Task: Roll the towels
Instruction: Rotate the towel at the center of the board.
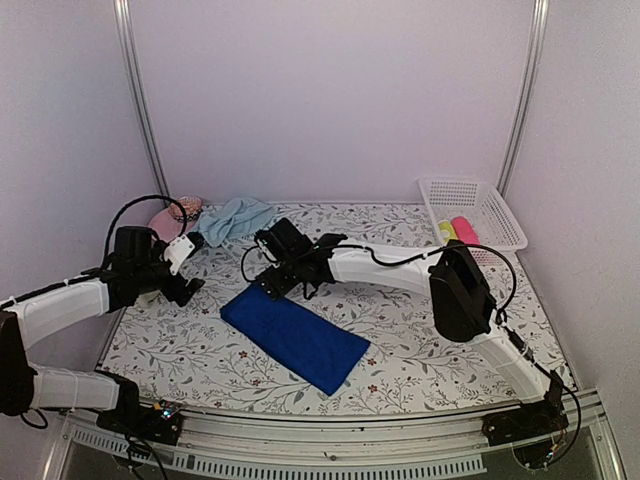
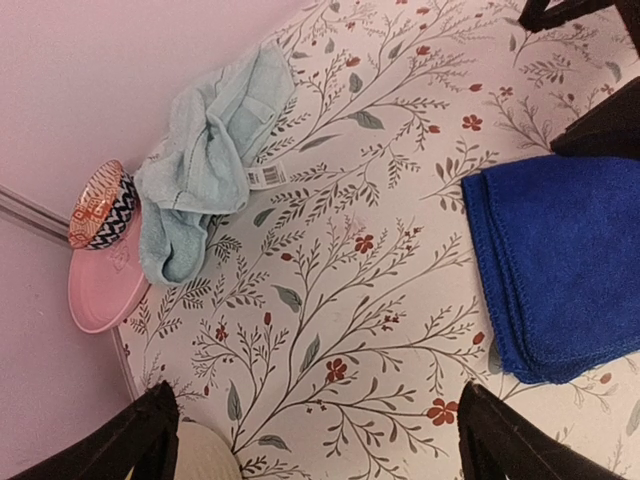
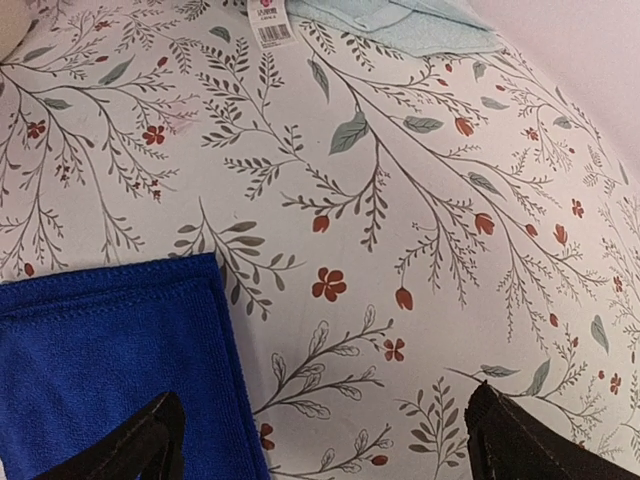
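While the royal blue towel [image 1: 295, 338] lies flat and folded, set diagonally near the middle of the table [image 1: 420, 360], the pale aqua towel [image 2: 205, 160] sits crumpled at the far left corner, its white tag showing, touching a pink hat [image 2: 100, 290]. The right gripper [image 3: 325, 440] hovers over the blue towel's far corner, jaws spread wide with nothing between them. The left gripper [image 2: 315, 440] hangs over bare table between the two towels, likewise wide open and empty. The table wears a white covering printed with grey-green branches and small red flowers. A white mesh basket [image 1: 480, 205] stands at the far right corner, holding a pink and a yellow item. Plain pale lilac walls enclose the table on three sides, with metal rails [image 1: 140, 100] running up the back corners.
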